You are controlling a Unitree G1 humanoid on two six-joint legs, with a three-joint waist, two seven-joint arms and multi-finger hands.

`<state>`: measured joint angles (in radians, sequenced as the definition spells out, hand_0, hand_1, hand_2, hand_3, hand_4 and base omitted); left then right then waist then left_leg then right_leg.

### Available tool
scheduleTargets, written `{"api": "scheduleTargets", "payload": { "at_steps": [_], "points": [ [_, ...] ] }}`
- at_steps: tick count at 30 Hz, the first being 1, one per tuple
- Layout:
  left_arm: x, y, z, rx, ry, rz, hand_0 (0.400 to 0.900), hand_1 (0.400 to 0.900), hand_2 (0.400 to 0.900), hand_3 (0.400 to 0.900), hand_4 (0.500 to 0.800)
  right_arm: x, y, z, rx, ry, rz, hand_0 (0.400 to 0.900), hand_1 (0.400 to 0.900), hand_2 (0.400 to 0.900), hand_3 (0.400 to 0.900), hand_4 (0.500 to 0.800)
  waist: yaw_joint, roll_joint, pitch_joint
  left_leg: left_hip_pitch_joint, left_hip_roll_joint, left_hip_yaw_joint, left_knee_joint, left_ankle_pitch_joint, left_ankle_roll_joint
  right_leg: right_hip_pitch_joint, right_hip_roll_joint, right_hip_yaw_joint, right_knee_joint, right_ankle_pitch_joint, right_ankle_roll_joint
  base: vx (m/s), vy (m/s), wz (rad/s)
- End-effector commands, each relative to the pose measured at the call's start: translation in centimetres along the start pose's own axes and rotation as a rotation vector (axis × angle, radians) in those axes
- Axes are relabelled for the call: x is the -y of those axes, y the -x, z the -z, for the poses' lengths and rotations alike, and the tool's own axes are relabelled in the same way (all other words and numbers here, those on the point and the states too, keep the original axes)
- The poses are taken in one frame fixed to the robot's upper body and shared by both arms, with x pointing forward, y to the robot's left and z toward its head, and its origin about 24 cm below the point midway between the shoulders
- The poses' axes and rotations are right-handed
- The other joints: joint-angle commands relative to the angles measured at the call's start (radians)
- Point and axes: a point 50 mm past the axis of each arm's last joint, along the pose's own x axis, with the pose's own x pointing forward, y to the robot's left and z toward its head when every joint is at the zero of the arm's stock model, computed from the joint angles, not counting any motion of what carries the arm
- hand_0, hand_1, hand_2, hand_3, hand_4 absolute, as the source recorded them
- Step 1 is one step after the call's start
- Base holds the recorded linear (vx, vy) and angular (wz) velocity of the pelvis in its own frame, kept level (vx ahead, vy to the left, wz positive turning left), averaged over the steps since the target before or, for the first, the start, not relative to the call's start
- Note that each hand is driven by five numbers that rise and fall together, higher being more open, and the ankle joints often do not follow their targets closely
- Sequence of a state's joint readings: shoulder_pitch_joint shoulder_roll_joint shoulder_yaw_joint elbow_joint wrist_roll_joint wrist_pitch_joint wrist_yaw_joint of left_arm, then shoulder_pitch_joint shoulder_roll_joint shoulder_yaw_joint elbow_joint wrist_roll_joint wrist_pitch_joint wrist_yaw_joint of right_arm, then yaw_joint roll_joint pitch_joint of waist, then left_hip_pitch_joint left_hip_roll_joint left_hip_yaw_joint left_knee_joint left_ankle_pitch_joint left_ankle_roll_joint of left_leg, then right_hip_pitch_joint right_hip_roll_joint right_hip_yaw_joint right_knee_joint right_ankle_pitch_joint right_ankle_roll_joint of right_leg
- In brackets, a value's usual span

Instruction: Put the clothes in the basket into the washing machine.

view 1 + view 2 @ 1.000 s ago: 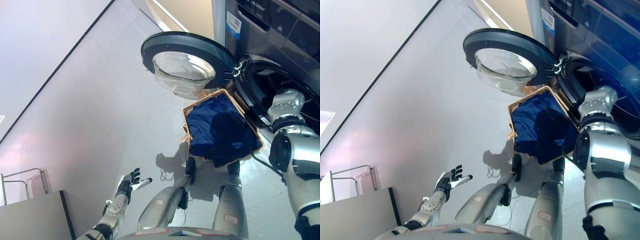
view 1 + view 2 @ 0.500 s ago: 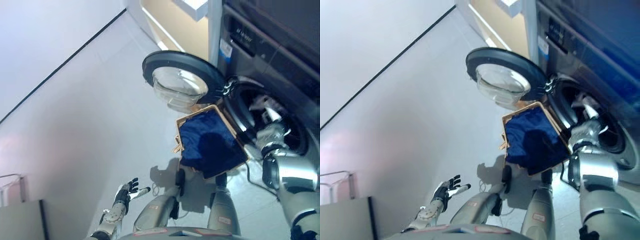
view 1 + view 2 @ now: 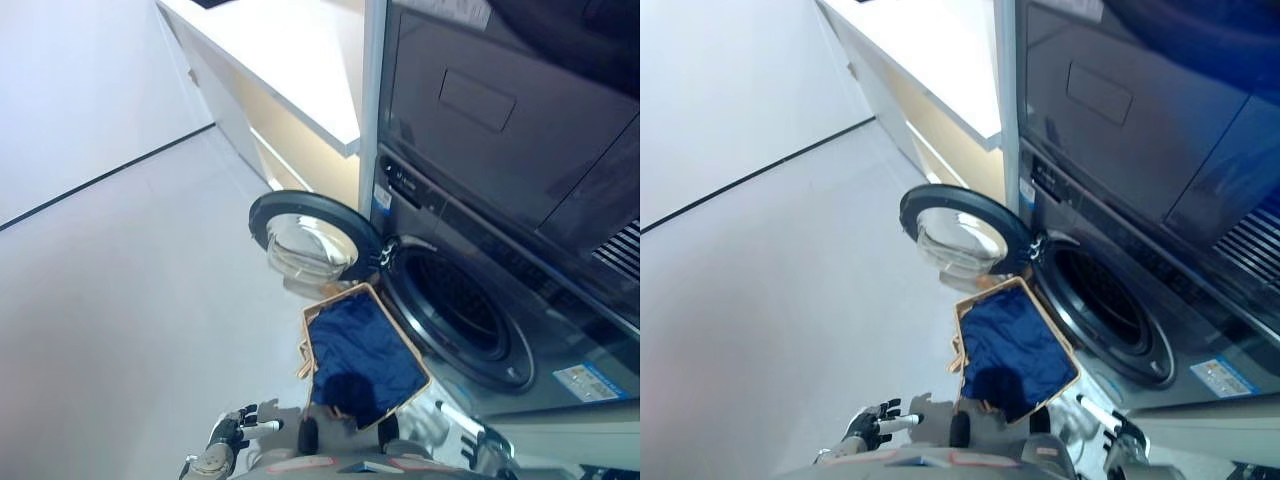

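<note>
A tan woven basket [image 3: 362, 355] of dark blue clothes [image 3: 355, 345] sits beside the dark grey front-loading washing machine [image 3: 470, 320], its round door [image 3: 310, 235] swung wide for loading. Both robot hands, left [image 3: 872, 426] and right [image 3: 1110, 432], hang empty, fingers loosely apart.

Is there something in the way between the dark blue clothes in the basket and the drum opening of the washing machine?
Nothing visible: the dark blue clothes lie beside the open drum; the round door is swung aside.
</note>
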<state>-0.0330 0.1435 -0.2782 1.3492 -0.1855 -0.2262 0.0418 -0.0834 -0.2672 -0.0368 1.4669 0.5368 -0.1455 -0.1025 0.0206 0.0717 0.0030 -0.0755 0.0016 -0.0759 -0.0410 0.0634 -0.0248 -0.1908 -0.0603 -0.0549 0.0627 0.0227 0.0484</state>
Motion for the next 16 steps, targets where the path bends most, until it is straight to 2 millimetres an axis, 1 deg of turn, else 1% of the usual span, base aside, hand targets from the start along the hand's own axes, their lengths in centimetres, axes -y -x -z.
{"api": "scheduleTargets", "payload": {
  "at_steps": [1, 3, 4, 6, 10, 13, 16],
  "points": [
    [-2.4, 0.2, 0.9, -0.04, -0.017, -0.058, 0.9, 0.9, 0.9, 0.9, 0.8, -2.0, 0.3, 0.4, 0.05, 0.343, -0.089, 0.9, 0.9, 0.9, 0.9, 0.8, -0.003, -0.055, -0.034, -0.012, -0.056, -0.007, 0.022, -0.068, 0.01, 0.119, -0.002, -0.012, -0.088, -0.013, 0.016, 0.0, 0.0, 0.0],
    [-2.8, 0.4, 1.2, -0.051, -0.049, -0.053, 0.9, 0.9, 0.9, 0.9, 0.8, -2.2, 0.6, 2.3, 0.04, 0.641, -0.129, 0.9, 0.9, 0.9, 0.9, 0.8, -0.005, -0.074, -0.044, 0.009, -0.054, -0.005, 0.022, -0.073, 0.013, 0.137, 0.0, -0.011, -0.08, -0.02, 0.016, -0.01, 0.015, -0.06],
    [-2.9, 0.4, 1.4, -0.059, -0.066, -0.046, 0.9, 0.9, 0.9, 0.9, 0.8, -2.0, 0.7, 3.0, 0.023, 0.697, -0.141, 0.9, 0.9, 0.9, 0.9, 0.8, -0.007, -0.083, -0.046, 0.017, -0.054, -0.004, 0.024, -0.077, 0.014, 0.144, 0.002, -0.009, -0.075, -0.022, 0.014, 0.0, 0.015, -0.11],
    [-3.1, 0.5, 1.7, -0.07, -0.061, -0.039, 0.9, 0.9, 0.9, 0.9, 0.8, -1.1, 0.9, 4.1, -0.021, 0.734, -0.136, 0.9, 0.9, 0.9, 0.9, 0.8, -0.01, -0.094, -0.055, 0.038, -0.056, 0.001, 0.024, -0.085, 0.018, 0.161, 0.004, -0.002, -0.072, -0.026, 0.014, 0.01, 0.017, -0.16],
    [-3.1, 0.7, 2.6, -0.111, -0.073, -0.014, 0.9, 0.9, 0.9, 0.9, 0.8, -0.8, 1.2, 5.6, -0.062, 0.731, -0.156, 0.9, 0.9, 0.9, 0.9, 0.8, -0.016, -0.103, -0.078, 0.072, -0.053, 0.015, 0.017, -0.096, 0.023, 0.186, 0.008, 0.011, -0.077, -0.026, 0.019, 0.02, 0.018, -0.18],
    [-3.0, 0.9, 3.0, -0.125, -0.088, -0.014, 0.9, 0.9, 0.9, 0.9, 0.8, -1.6, 1.2, 5.3, -0.037, 0.732, -0.175, 0.9, 0.9, 0.9, 0.9, 0.8, -0.016, -0.107, -0.084, 0.085, -0.051, 0.022, 0.015, -0.101, 0.026, 0.194, 0.01, 0.023, -0.08, -0.024, 0.021, -0.01, 0.02, -0.14],
    [-3.1, 0.9, 2.9, -0.115, -0.087, -0.023, 0.9, 0.9, 0.9, 0.9, 0.8, -2.4, 1.2, 4.7, 0.0, 0.729, -0.194, 0.9, 0.9, 0.9, 0.9, 0.8, -0.017, -0.109, -0.084, 0.088, -0.051, 0.033, 0.016, -0.104, 0.028, 0.194, 0.011, 0.035, -0.082, -0.02, 0.021, -0.02, 0.016, -0.14]
  ]
}}
